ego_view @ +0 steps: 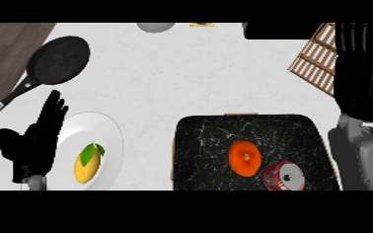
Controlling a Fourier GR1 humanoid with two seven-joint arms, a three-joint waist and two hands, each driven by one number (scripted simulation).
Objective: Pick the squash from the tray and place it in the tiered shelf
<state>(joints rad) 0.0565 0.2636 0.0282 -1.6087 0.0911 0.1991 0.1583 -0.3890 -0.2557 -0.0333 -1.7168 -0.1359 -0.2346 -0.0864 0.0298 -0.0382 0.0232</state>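
On the dark marbled tray [200, 143] at about five o'clock sits the squash [245, 158], round and orange, untouched and uncovered. Just beside it, toward four o'clock, lies a red can [285, 176], close enough that it seems to touch the squash's edge. At seven o'clock a white plate [109, 133] carries a yellow lemon [87, 167] with a green leaf. The left hand [36, 138] shows at the plate's left rim, fingers straight and pointing up, holding nothing. At the far right edge, around three to four o'clock, a grey forearm [353, 153] shows; the right hand itself cannot be made out, so its state cannot be told. Farther off, a black frying pan [58, 59] lies at ten o'clock, and the slatted wooden tiered shelf [317, 59] stands at two o'clock, beside a tall black object [357, 69]. A grey round object [156, 26] sits at twelve o'clock.
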